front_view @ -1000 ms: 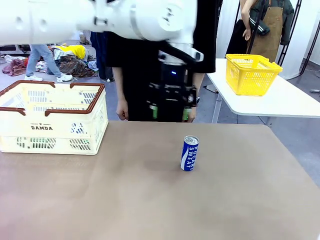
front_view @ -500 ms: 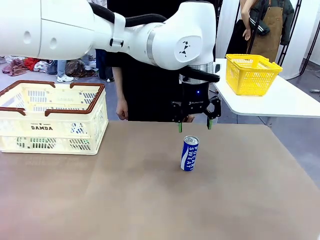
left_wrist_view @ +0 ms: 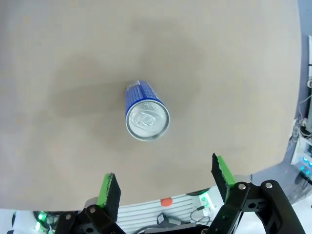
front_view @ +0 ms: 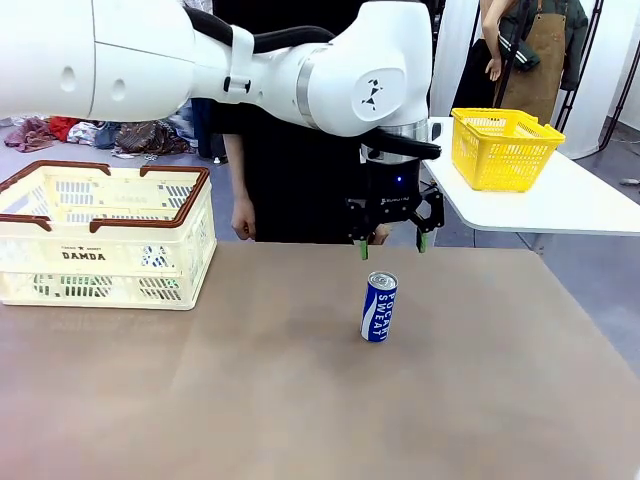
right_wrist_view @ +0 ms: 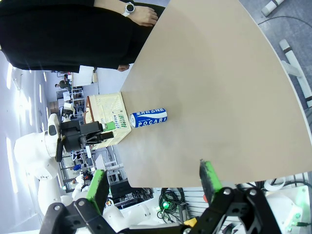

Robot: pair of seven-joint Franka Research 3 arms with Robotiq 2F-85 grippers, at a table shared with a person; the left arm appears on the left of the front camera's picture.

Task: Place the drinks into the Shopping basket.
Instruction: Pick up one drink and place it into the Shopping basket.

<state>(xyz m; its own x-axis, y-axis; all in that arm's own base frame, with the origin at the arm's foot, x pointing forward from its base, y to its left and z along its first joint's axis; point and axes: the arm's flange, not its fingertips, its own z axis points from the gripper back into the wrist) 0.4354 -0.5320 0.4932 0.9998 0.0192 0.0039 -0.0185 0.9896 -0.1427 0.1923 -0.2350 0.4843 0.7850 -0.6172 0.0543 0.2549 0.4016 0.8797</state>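
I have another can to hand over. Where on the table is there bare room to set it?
The tabletop is bare between the Shopping basket and the blue can, along the near edge, and right of the can. It is crowded only around the can, where the left gripper hangs open just above and behind it.

A brown table (front_view: 300, 400) takes up the foreground. Beyond it to the right stands a white table (front_view: 560, 205) carrying a yellow mesh basket (front_view: 500, 148). The floor (front_view: 600, 270) is grey. On the far left, heaps of clothes (front_view: 140, 135) lie on it. White curtains (front_view: 455, 50) hang behind.
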